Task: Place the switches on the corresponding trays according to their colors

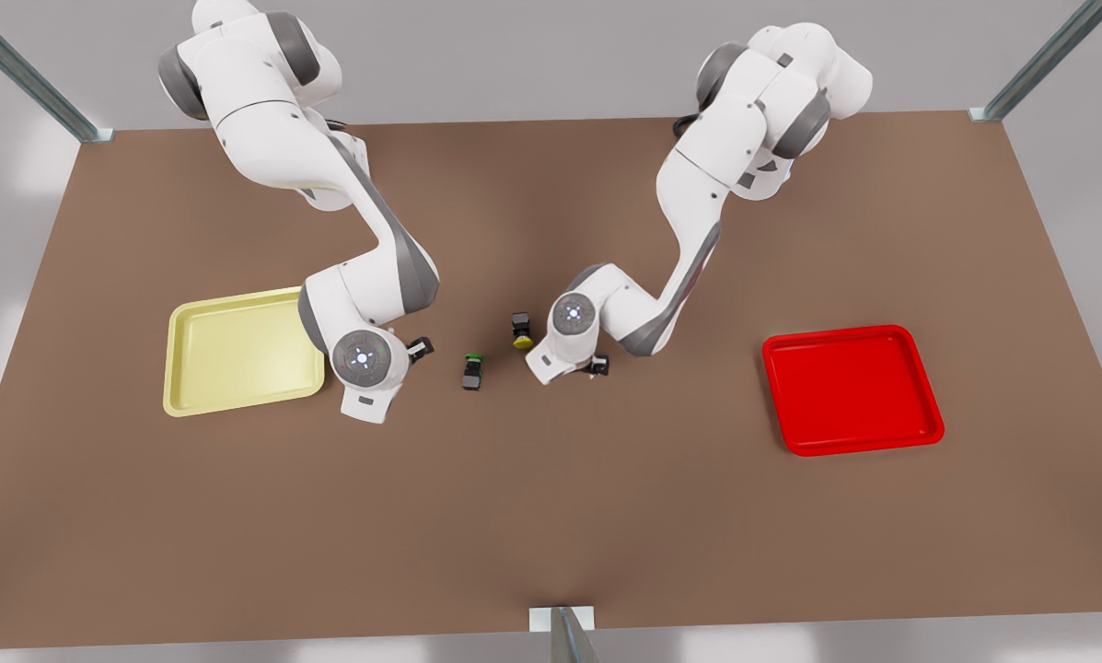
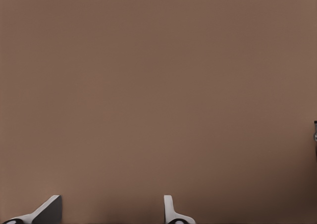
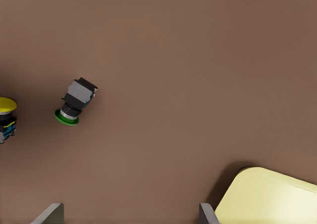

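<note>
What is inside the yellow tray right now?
Nothing visible: the yellow tray shows a bare floor. The right arm's wrist covers one corner, so that part is hidden.

Matt brown table [image 1: 551, 516], glossy plastic red tray [image 1: 919, 382], satin pale yellow tray [image 1: 237, 354]

Brown table [image 1: 551, 516], metal frame posts at corners and front edge [image 1: 564, 635]. Green-capped switch [image 1: 472, 371] lay on its side mid-table, cap pointing toward the far edge. Grey backdrop behind.
</note>
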`<state>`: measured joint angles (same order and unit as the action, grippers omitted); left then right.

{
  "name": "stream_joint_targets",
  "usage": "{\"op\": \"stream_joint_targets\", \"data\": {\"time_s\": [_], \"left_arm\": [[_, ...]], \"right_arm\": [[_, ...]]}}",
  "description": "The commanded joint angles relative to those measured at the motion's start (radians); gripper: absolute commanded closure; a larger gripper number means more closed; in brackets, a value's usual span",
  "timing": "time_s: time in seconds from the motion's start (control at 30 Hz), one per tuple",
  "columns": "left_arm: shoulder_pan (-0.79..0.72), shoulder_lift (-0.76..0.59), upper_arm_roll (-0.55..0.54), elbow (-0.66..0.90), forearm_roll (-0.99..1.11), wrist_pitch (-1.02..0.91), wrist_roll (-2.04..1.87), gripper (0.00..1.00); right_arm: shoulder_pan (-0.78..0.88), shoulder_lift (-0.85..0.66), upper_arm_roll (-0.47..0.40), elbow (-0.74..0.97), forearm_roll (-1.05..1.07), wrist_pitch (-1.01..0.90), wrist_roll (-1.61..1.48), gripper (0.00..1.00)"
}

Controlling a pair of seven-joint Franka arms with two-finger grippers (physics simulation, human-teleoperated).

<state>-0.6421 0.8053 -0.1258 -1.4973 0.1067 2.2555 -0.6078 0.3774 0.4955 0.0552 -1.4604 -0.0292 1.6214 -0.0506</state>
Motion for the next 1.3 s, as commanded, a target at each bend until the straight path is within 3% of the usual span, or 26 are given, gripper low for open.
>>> {"op": "stream_joint_targets", "data": {"time_s": [0.0, 0.23, 0.77, 1.27], "left_arm": [[0.001, 0.0, 0.0, -0.001, 0.004, 0.004, 0.0, 0.01], [-0.024, -0.001, 0.0, -0.012, 0.001, 0.01, -0.027, 0.01], [-0.034, -0.106, -0.002, -0.222, -0.001, 0.116, -0.04, 0.01], [-0.042, -0.115, -0.002, -0.267, -0.002, 0.144, -0.052, 0.03]], "right_arm": [[0.0, 0.0, 0.002, 0.0, 0.0, 0.0, 0.0, 0.0], [-0.002, 0.001, 0.0, 0.0, 0.0, 0.0, 0.0, 0.0], [-0.009, 0.006, 0.0, 0.0, 0.0, 0.0, -0.002, 0.0], [-0.008, 0.006, 0.002, 0.0, 0.003, -0.003, -0.002, 0.0]]}}
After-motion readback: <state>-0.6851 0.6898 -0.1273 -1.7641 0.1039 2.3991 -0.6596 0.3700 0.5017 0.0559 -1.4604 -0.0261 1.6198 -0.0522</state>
